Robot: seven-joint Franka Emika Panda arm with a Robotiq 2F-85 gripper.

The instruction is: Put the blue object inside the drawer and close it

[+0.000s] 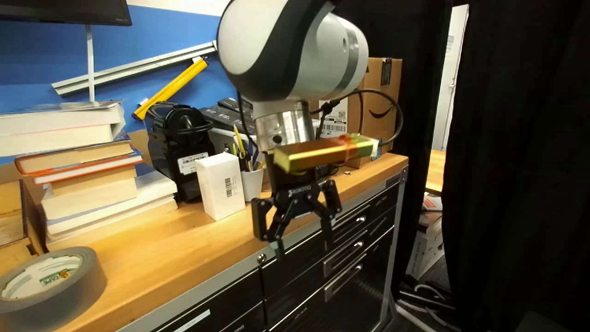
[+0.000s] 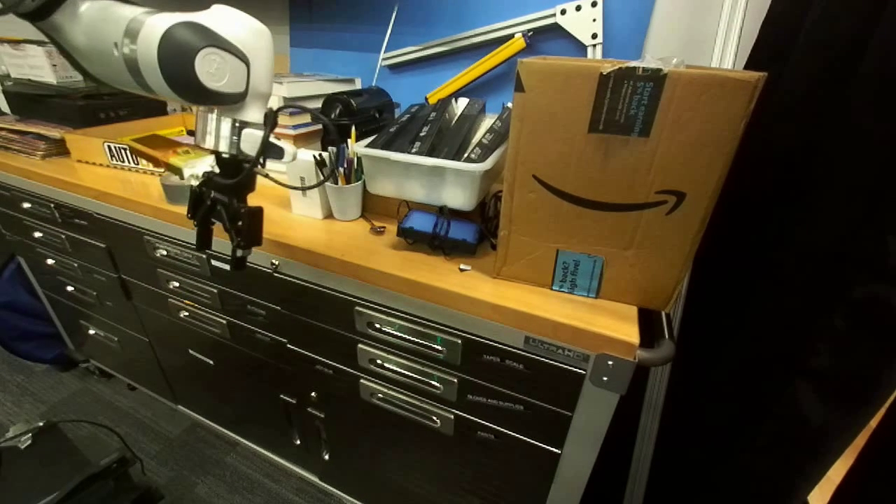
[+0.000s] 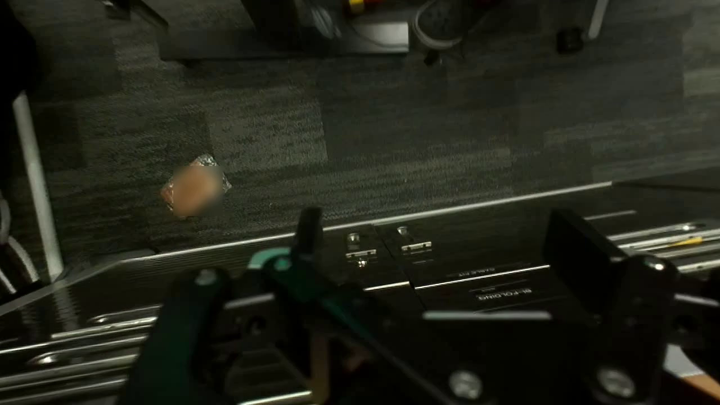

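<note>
At the left in an exterior view, a low tan box [image 2: 87,147] on the wooden bench [image 2: 392,260] bore AUTO in heavy black capitals. A thick roll of grey tape [image 1: 69,295], smooth and matt, had TAPE printed inside its white core. The claw [image 2: 221,256], black and jointed, lettered ROBOTIQ, hung pointing down in front of the bench, its fingers spread well apart. Next along stood a crisp-edged white box [image 2: 308,183] with a barcode, then a tapered white cup [image 2: 346,201] crowded with pens [image 2: 343,168]. A cloudy plastic tub [image 2: 420,178] held long black boxes [image 2: 434,129]; before it sat a rounded dark-blue item [image 2: 420,222] wrapped in cord. Underneath, the top drawer [image 2: 420,337] was shut, its flat black front set with a metal handle plate; the lower drawer [image 2: 409,373] read GLOVES AND SUPPLIES, and a corner plate [image 2: 556,351] ULTRAHD. At the far right rose a brown cardboard carton [image 2: 609,231] with a curved black arrow and dark tape saying Start earning 5% back. Two things could not be made out: a tiny pale piece [image 2: 465,267] lay near the carton, and a teal patch [image 3: 261,259] showed by one finger in the wrist view, both too unclear to name.
</note>
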